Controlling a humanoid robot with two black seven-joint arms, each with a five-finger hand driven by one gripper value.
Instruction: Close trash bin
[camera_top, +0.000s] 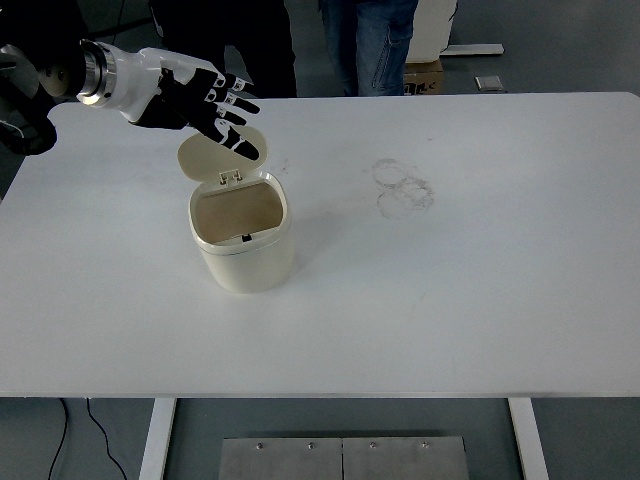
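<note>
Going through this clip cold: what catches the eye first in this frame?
A cream trash bin stands left of centre on the white table, its lid tipped up at the back and the inside bare. The left hand, fingers spread, hangs right over the lid's top edge. Faint ring-shaped smudges mark the table to the right.
</note>
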